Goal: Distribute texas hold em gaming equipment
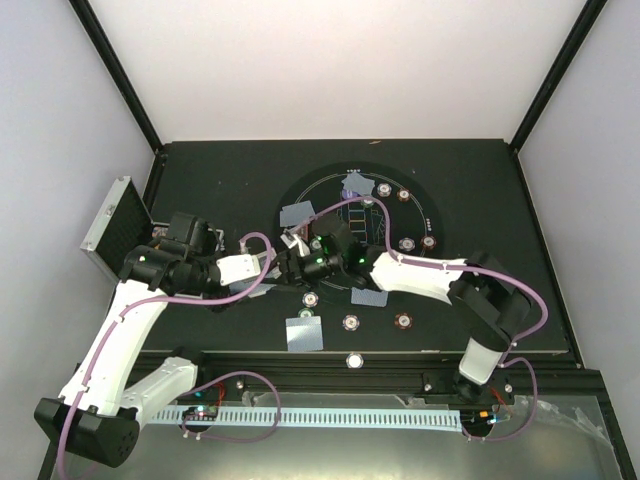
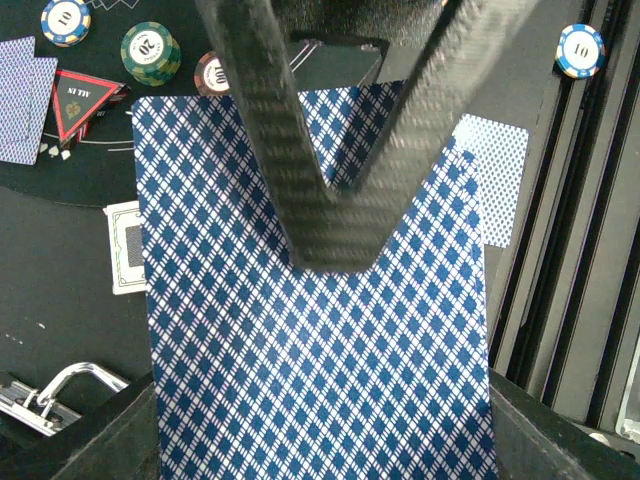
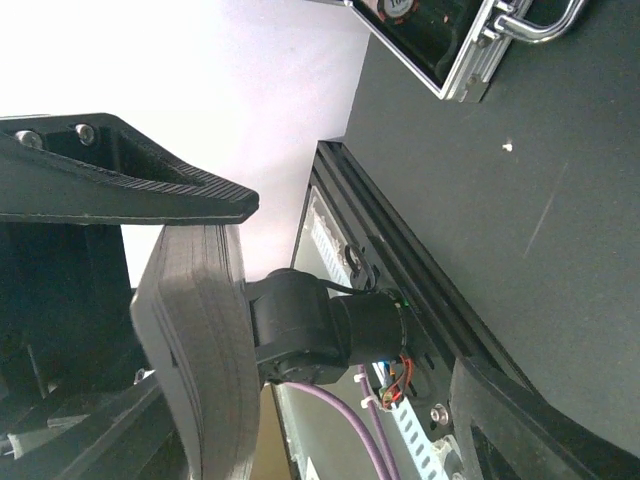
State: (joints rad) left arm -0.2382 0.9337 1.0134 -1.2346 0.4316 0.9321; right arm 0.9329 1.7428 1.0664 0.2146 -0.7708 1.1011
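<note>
My left gripper (image 2: 325, 425) is shut on a thick deck of blue-diamond-backed playing cards (image 2: 310, 350) and holds it on edge above the mat. My right gripper (image 1: 296, 257) faces it from the right, and one of its black ribbed fingers (image 2: 265, 130) makes a V over the deck's top card. In the right wrist view my right gripper (image 3: 355, 290) has its jaws apart, with the deck's grey side (image 3: 190, 350) under the upper finger. Loose cards (image 1: 305, 333) and striped chips (image 1: 351, 321) lie around the round mat. A red triangle marker (image 2: 80, 100) lies beside a green chip (image 2: 150, 50).
The silver ribbed case (image 1: 115, 225) stands open at the left table edge, its handle (image 2: 60, 395) below the deck. A blue-and-white chip lies at the near edge. More chips (image 1: 404, 195) and a card (image 1: 300, 212) lie on the mat's far side.
</note>
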